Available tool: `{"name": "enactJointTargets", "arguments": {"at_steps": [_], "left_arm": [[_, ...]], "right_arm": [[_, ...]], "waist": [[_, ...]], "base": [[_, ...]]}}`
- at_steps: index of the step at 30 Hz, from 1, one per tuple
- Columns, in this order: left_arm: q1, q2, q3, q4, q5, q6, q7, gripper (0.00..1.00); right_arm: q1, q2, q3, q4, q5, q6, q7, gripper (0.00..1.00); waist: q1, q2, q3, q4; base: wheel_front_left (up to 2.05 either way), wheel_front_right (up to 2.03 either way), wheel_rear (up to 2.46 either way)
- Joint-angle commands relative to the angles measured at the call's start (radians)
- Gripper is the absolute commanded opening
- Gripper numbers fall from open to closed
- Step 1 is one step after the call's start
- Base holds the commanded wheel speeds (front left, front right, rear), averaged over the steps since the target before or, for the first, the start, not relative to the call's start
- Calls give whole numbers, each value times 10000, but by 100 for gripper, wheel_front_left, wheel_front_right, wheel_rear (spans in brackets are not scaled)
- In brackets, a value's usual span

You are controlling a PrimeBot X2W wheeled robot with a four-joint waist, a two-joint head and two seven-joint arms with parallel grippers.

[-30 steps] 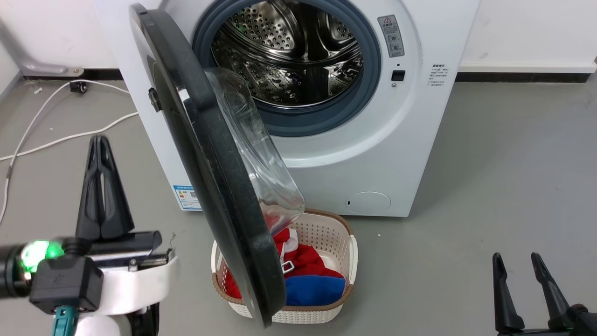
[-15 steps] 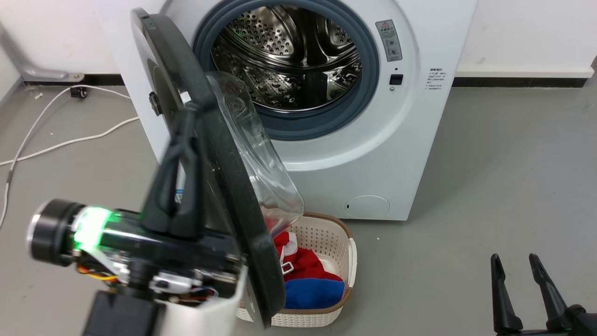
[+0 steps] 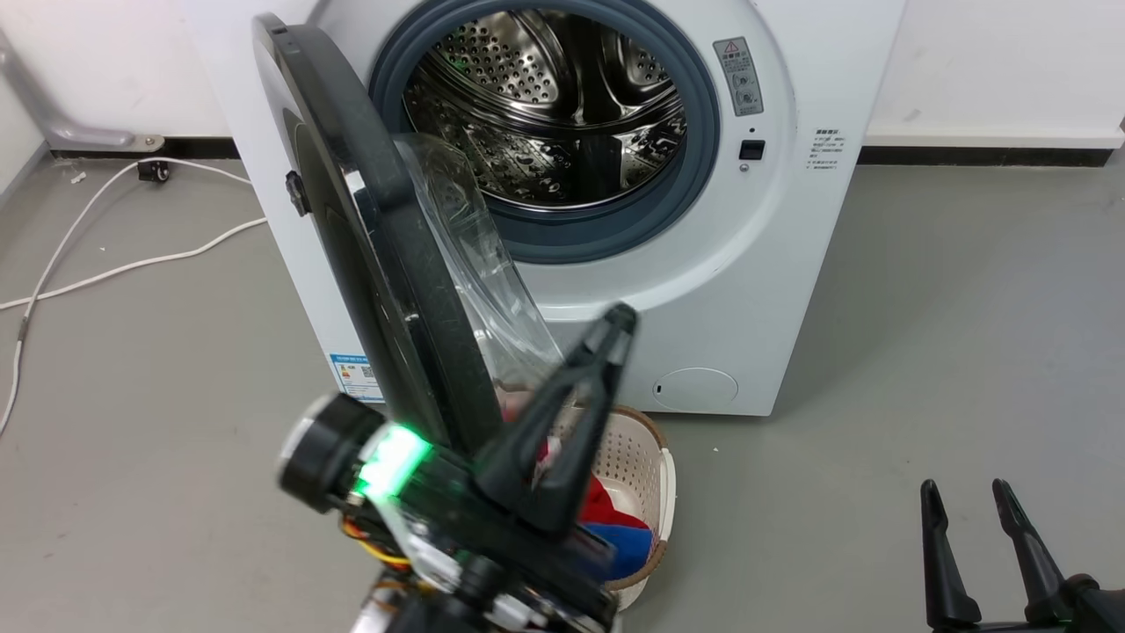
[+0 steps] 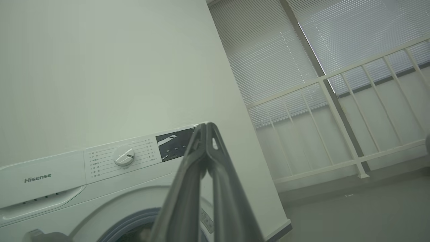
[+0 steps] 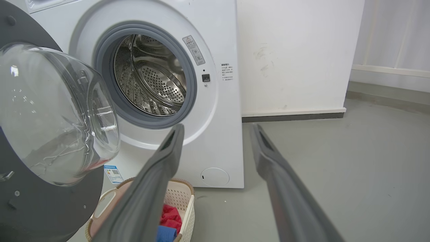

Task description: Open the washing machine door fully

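Note:
The white washing machine point(image 3: 747, 290) stands against the wall with its steel drum point(image 3: 562, 105) exposed. The washing machine door point(image 3: 395, 255), a black disc with a clear glass bowl point(image 5: 57, 111), is swung out on its left hinge and stands nearly edge-on to me. My left gripper point(image 3: 620, 318) is shut with nothing in it, low in front of the door's inner side beside the bowl, fingers tilted up and right. The left wrist view has these shut fingertips point(image 4: 205, 126) against the control panel point(image 4: 124, 156). At the lower right my right gripper point(image 3: 964, 488) hangs open and empty, well away from the machine.
A cream laundry basket point(image 3: 646, 448) with red and blue clothes sits on the floor under the open door. White cables point(image 3: 132, 264) trail over the grey floor to the left. A white railing point(image 4: 336, 101) stands to the machine's right.
My left arm has swung from left of the door across its front edge to its inner side, fingers now tilted right. The door has barely moved. The right gripper has stayed put.

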Motion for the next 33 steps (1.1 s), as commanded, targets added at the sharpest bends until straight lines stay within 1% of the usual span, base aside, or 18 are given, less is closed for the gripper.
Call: {"name": "enactJointTargets", "arguments": {"at_steps": [1,10,13,14,15,24,33], "left_arm": [[111,-10,-93,63,-55,-32,-24,0],[601,-88,-1355,1115,-335,-302,-22,0],[796,-27,-1666,1552,-403,-385,-21,0],[976,52,-1866,1995,-491,-408,-22,0],[1042,88,-1902,2142,-506,-418,-22,0],[1532,301,-1661,3235,-852,-110,-22,0],[1688,318,-923,4157,-1219,399,-24,0]], "right_arm": [[-8,24,17,16,82,-2,-17,100],[-120,22,48,62,80,-2,-17,100],[-156,24,70,85,45,-2,-17,100],[-210,24,88,93,12,-2,-17,100],[-215,22,87,93,1,-2,-17,100],[-280,23,96,156,-93,-2,-17,100],[-415,23,169,225,-113,-2,-17,100]], "waist": [[0,-1,7,1],[0,-1,101,40],[0,-1,145,52],[0,-1,184,65],[0,-1,196,71],[0,-1,319,133],[0,-1,454,163]], "base": [[0,0,0],[0,0,0],[0,0,0],[0,0,0],[0,0,0],[0,0,0],[0,0,0]]}}
